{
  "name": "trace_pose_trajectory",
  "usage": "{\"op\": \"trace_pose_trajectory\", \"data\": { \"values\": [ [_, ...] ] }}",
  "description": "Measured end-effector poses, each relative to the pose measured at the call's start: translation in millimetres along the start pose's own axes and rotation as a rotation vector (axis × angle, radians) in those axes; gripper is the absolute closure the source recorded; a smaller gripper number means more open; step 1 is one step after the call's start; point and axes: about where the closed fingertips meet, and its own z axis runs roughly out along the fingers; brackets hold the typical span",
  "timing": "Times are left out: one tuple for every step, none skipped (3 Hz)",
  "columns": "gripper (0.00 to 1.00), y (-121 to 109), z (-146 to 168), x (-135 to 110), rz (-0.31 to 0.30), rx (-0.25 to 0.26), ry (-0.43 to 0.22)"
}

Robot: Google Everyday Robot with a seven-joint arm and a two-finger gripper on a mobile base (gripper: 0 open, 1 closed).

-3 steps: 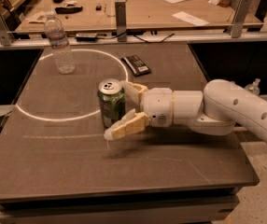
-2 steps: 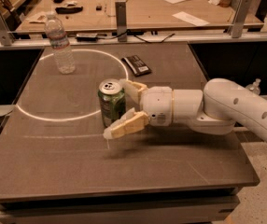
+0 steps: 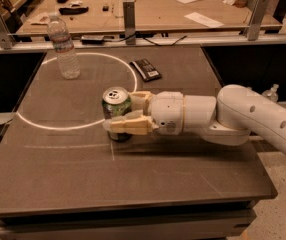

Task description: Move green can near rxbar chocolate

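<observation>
**A:** Where is your gripper right now?

**B:** My gripper [image 3: 119,112] is at the green can [image 3: 116,100]. My white arm [image 3: 253,115] stretches away to the right of the can, as the camera sees it. My 2 fingers are closing around the can. 1 finger [image 3: 128,125] lies across the can's near side, low on its body, and the other is at its far side up by the rim.

**A:** How does the can stand?

**B:** It is upright, with the silver top and pull tab facing up. Its base is down at the surface of the dark table [image 3: 183,184]. I cannot tell whether it rests there or is lifted slightly clear.

**A:** And the chocolate bar?

**B:** The chocolate bar [image 3: 145,69] lies flat behind the can and a little to its right. It is near the can but apart from it. Neither the can nor my fingers touch the black wrapper.

**A:** What else is around the can?

**B:** A clear water bottle [image 3: 63,46] stands upright behind the can and to its left, farther from the can than the bar is. A white circle [image 3: 75,128] is drawn on the table. The can stands about on its line, the bottle stands inside it, and the bar lies just outside it. Well behind the can, past the table's far edge, is a wooden workbench [image 3: 153,14] with sheets of paper [image 3: 200,19] on it.
</observation>
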Motion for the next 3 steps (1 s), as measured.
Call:
{"op": "trace_pose_trajectory", "data": {
  "values": [
    [0.64, 1.4, 0.8, -3.4, -0.013, -0.02, -0.017],
    [0.88, -5.6, -3.9, -7.3, -0.037, 0.019, 0.017],
    [1.0, -19.9, -9.2, -18.7, -0.068, 0.108, 0.042]
  ]
}}
